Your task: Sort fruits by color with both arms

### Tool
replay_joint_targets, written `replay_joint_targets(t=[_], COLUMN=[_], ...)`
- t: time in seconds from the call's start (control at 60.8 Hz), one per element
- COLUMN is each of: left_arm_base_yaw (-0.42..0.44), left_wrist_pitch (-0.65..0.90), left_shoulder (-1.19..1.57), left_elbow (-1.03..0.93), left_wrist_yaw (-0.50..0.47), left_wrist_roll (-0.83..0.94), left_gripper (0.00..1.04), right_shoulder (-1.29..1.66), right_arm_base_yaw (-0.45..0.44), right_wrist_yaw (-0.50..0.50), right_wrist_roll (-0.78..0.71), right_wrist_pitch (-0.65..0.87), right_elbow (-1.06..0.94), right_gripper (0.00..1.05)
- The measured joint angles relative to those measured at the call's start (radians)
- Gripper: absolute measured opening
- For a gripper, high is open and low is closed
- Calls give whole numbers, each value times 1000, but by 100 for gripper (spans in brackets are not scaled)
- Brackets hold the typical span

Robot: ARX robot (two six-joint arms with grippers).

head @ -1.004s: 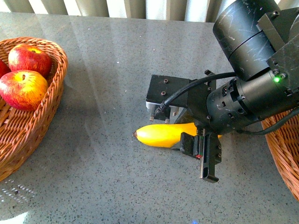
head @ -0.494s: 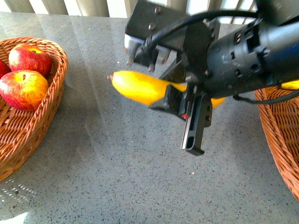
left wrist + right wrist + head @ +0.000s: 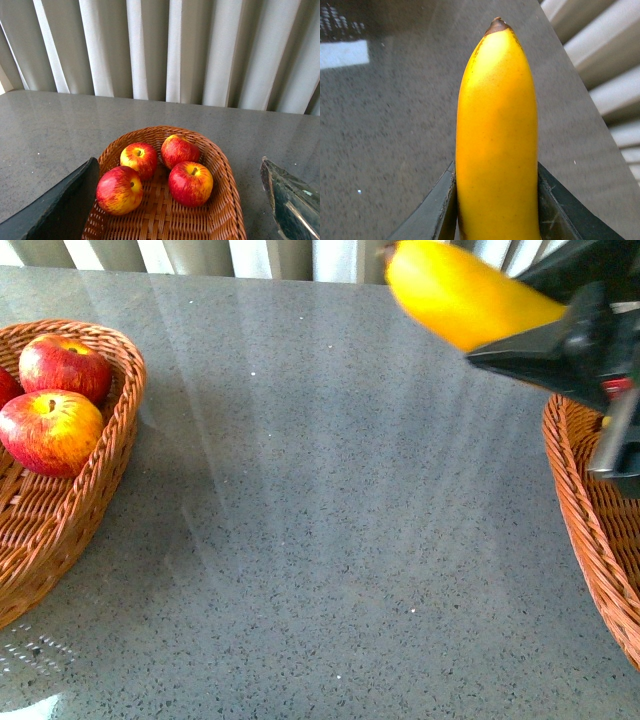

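While the right gripper (image 3: 575, 335) hangs high at the far right of the front view, it is clamped on a yellow banana (image 3: 462, 295), which sits up in the air above the grey surface (image 3: 340, 540). The banana's dark tip points left. Just below the gripper is the rim of a wicker basket (image 3: 590, 530) at the right edge, with a tiny bit of yellow showing inside it (too small to tell what it is). At the left edge sits another wicker basket (image 3: 85, 490) with red and yellow apples (image 3: 50, 430) in it. White blinds (image 3: 200, 255) run along the far side.

From the left wrist view, four apples (image 3: 190, 182) lie close together in the left basket (image 3: 225, 200). The left gripper (image 3: 177, 210) is held back from the basket, with its two fingers (image 3: 55, 207) wide apart and nothing between them.

From the right wrist view, the banana (image 3: 497, 150) fills the middle, smooth and bright, with its brown tip far from the camera. The dark gripper fingers (image 3: 432, 212) press on both of its sides, and the speckled surface (image 3: 385, 130) lies well below.
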Motion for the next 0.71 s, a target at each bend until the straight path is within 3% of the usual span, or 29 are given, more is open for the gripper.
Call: replay_joint_targets(t=[0.181,0.412,0.708], left_arm_base_yaw=[0,0,0], left_wrist_pitch=[0,0,0], left_shoulder=[0,0,0], left_elbow=[0,0,0], left_wrist_yaw=[0,0,0], left_wrist_roll=[0,0,0], left_gripper=[96,96,96], right_shoulder=[-26,-27,-70], right_arm_base_yaw=[-156,-213,-237], right_wrist_yaw=[-48,-61,-56], right_wrist_roll=[-62,-150,-177], right_wrist_pitch=[-54,-44,-21], right_elbow=[-60,-130,-177], right_gripper=[33,33,82])
